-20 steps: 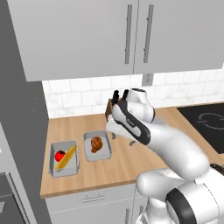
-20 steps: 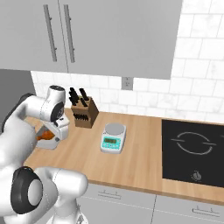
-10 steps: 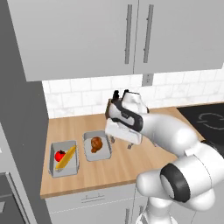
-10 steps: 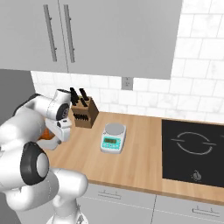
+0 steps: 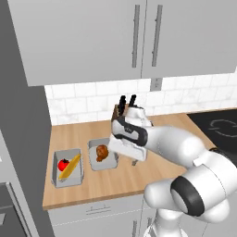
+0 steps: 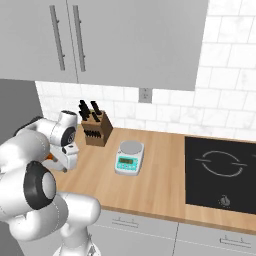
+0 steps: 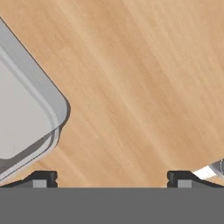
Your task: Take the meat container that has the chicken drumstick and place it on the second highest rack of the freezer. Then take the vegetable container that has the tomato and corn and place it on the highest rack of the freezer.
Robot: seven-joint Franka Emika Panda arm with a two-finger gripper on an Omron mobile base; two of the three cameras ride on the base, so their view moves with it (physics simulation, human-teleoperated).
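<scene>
The chicken drumstick [image 5: 102, 152] lies in a shallow grey meat container [image 5: 110, 164] on the wooden counter. To its left a second grey container [image 5: 55, 176] holds the tomato [image 5: 63, 164] and the corn [image 5: 71, 166]. My gripper [image 5: 134, 161] points down at the counter just right of the meat container, open, with nothing between its fingers. In the hand view the gripper [image 7: 111, 179] is spread wide over bare wood, and the meat container's rounded corner [image 7: 30, 109] lies to the left of the left fingertip [image 7: 41, 178]. The freezer [image 5: 21, 120] is the tall grey body at the left; its racks are hidden.
A knife block [image 6: 95, 129] stands against the tiled wall behind the arm. A small kitchen scale [image 6: 129, 157] sits mid-counter and a black cooktop [image 6: 220, 172] lies to the right. Grey upper cabinets [image 5: 139, 37] hang overhead. The counter's front edge [image 5: 92, 199] runs near the containers.
The hand has come down and nearer the counter, ending low beside the meat container's right edge. The containers and the food have not moved.
</scene>
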